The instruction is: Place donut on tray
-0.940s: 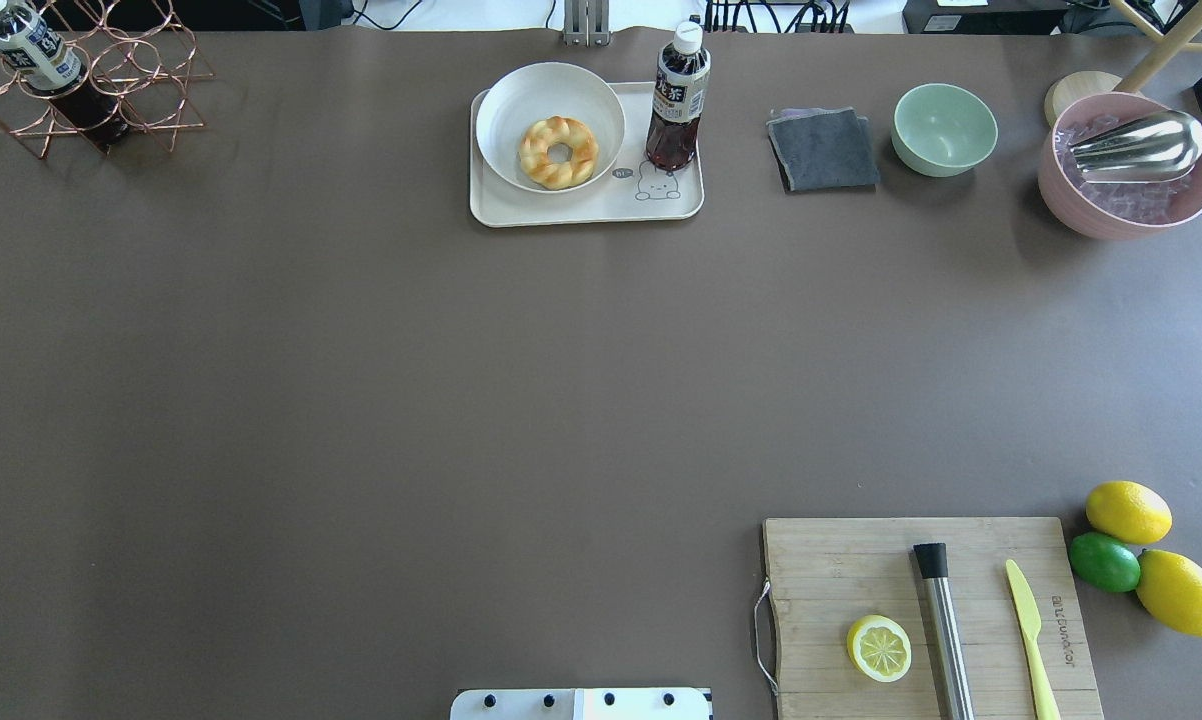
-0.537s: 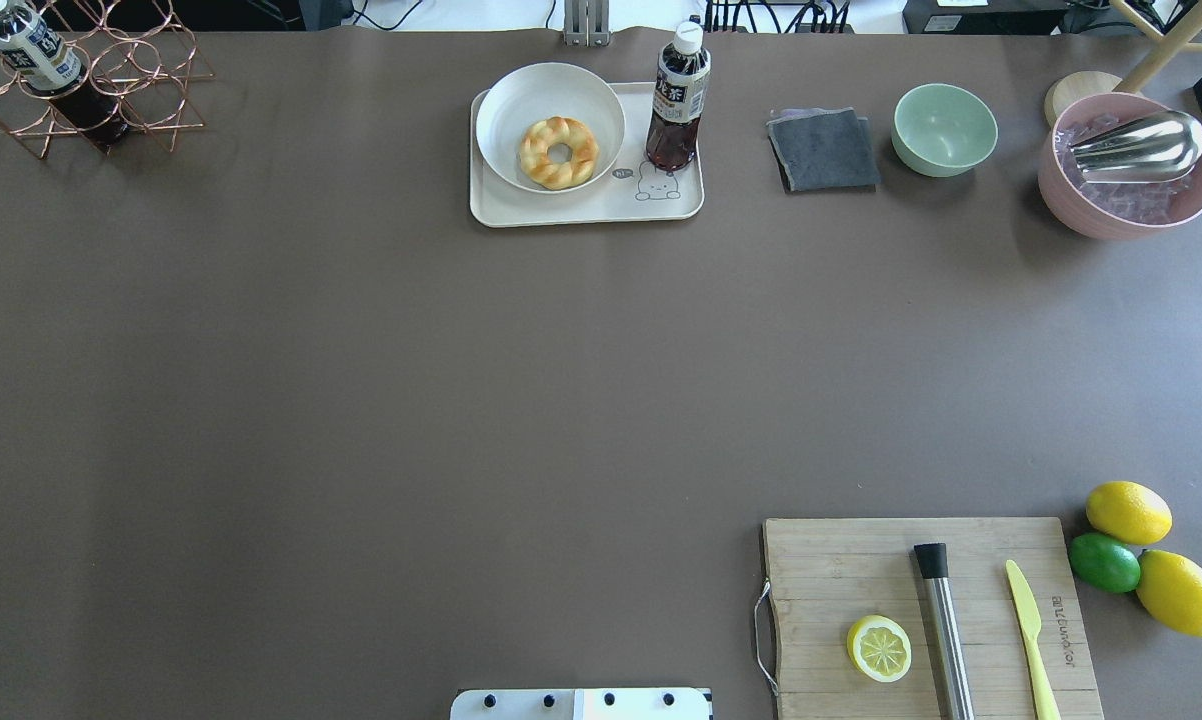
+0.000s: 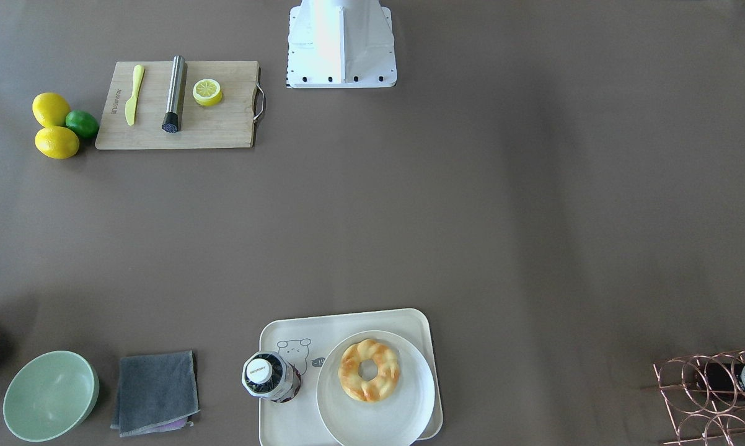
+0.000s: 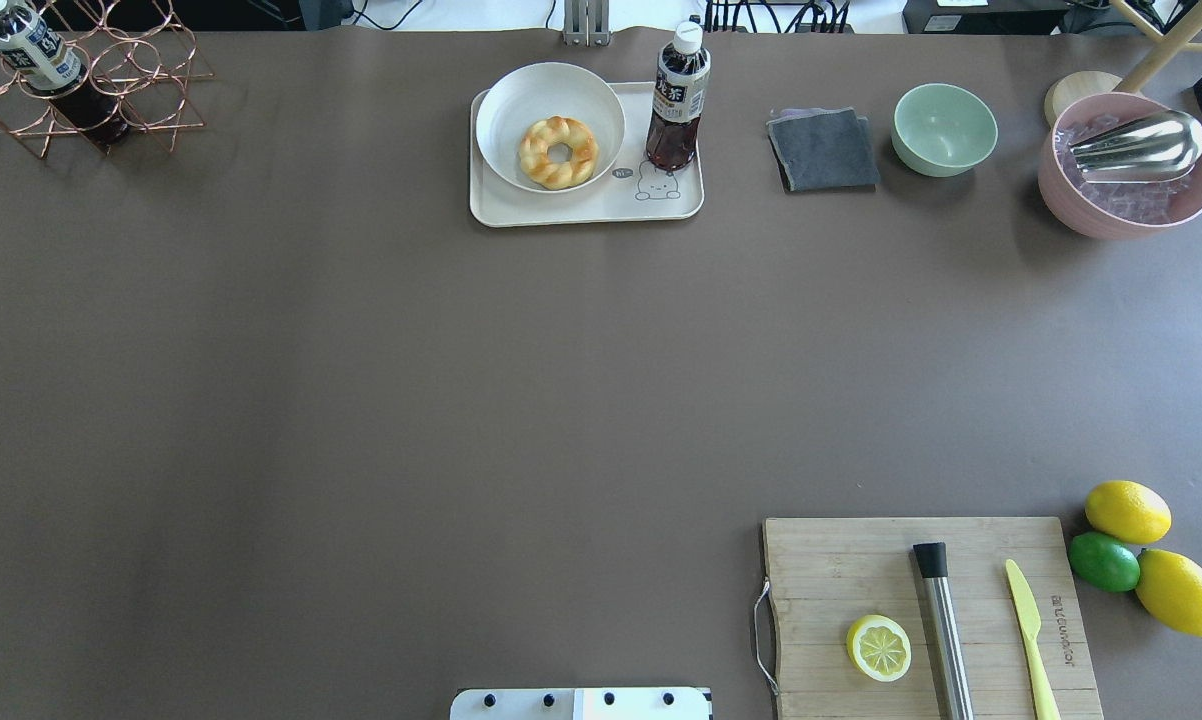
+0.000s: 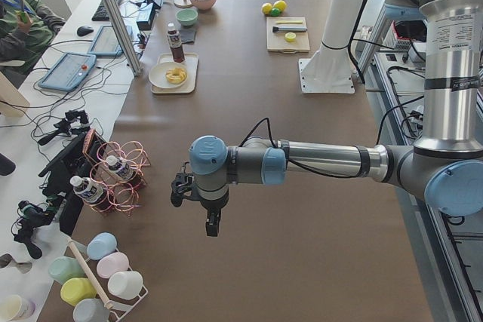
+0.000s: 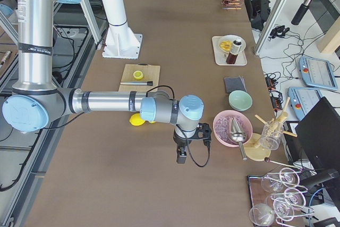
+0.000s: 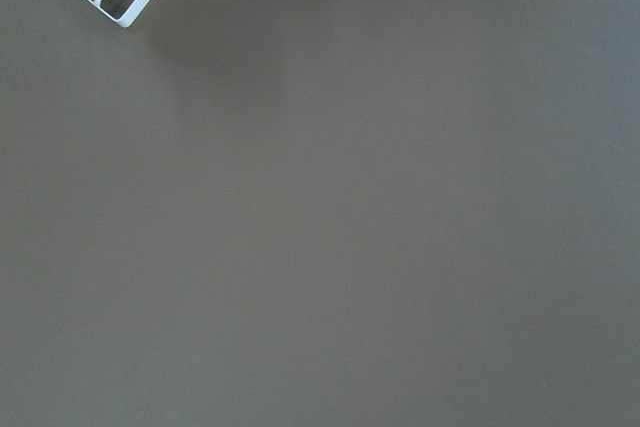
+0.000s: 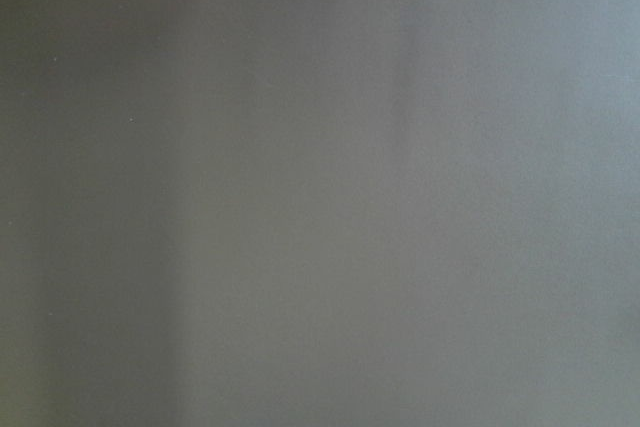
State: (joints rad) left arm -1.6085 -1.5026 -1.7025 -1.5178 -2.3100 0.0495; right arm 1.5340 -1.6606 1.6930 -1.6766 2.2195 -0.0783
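The donut (image 4: 558, 152), a braided golden ring, lies on a round off-white plate (image 4: 521, 95). The plate sits on the left part of the cream tray (image 4: 601, 205) at the table's far edge. In the front-facing view the donut (image 3: 369, 370) is on the plate (image 3: 372, 421) on the tray (image 3: 348, 319). The left gripper (image 5: 213, 225) shows only in the exterior left view, over the left part of the table. The right gripper (image 6: 181, 158) shows only in the exterior right view, hanging near the pink bowl. I cannot tell whether either is open or shut. Both wrist views show bare table.
A dark tea bottle (image 4: 677, 100) stands on the tray next to the plate. A grey cloth (image 4: 823, 150), green bowl (image 4: 944, 128) and pink bowl (image 4: 1126, 205) lie right of it. A wire rack (image 4: 91, 70) is far left. A cutting board (image 4: 841, 570) with half lemon (image 4: 878, 648) is near right.
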